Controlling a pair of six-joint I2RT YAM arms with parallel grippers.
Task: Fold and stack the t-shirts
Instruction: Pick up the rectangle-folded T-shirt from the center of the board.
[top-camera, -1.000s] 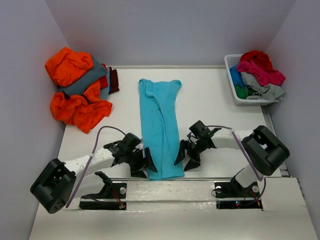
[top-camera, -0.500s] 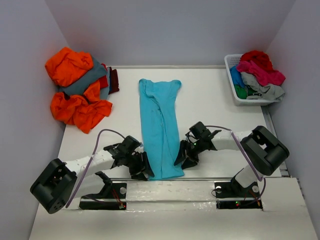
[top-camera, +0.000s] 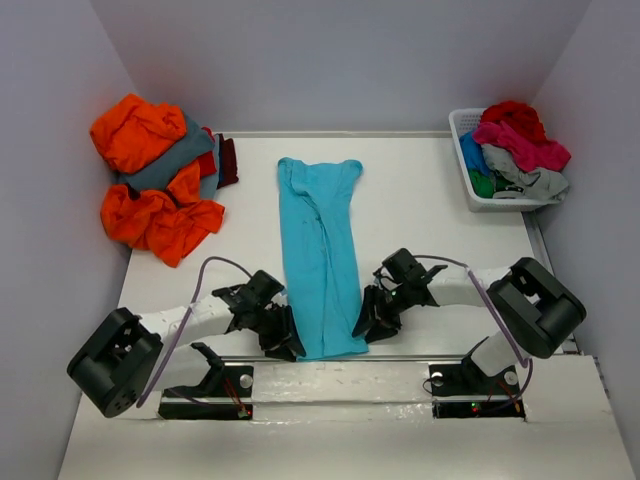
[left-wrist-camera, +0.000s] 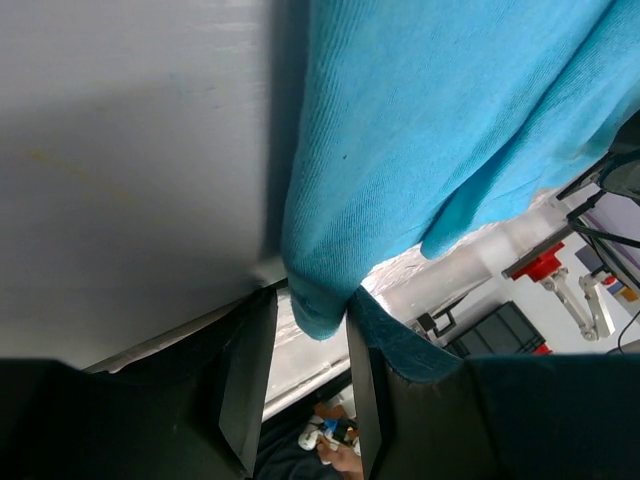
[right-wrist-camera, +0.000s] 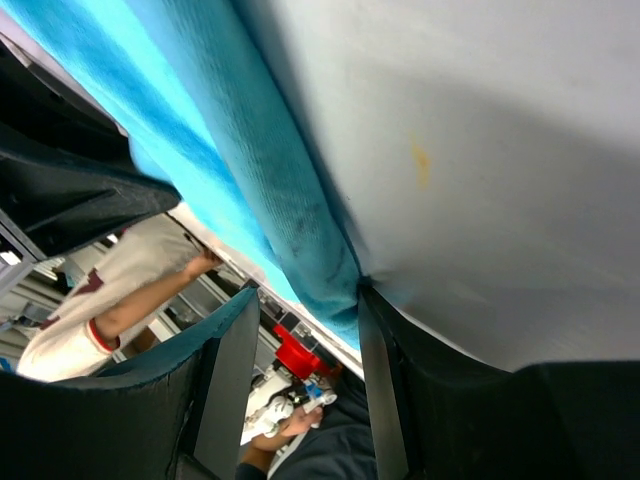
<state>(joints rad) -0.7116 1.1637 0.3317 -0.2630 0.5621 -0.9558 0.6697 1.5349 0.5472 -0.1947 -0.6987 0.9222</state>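
Note:
A turquoise t-shirt (top-camera: 320, 250) lies folded into a long strip down the middle of the table. My left gripper (top-camera: 287, 337) sits low at its near left corner and my right gripper (top-camera: 367, 322) at its near right corner. In the left wrist view the shirt's corner (left-wrist-camera: 318, 300) hangs between the left gripper's (left-wrist-camera: 310, 296) fingers, touching one, with a gap to the other. In the right wrist view the folded shirt edge (right-wrist-camera: 310, 250) rests against one finger (right-wrist-camera: 378, 380) of the right gripper (right-wrist-camera: 306, 295). The other finger stands well off it. Both grippers are open.
A heap of orange, slate grey and maroon shirts (top-camera: 158, 185) lies at the far left of the table. A white slatted basket (top-camera: 470, 190) at the far right holds red, pink, grey, green and blue shirts. The table's near edge runs just in front of both grippers.
Both grippers have narrowed their jaws at the turquoise shirt's near corners. The shirt itself lies as before.

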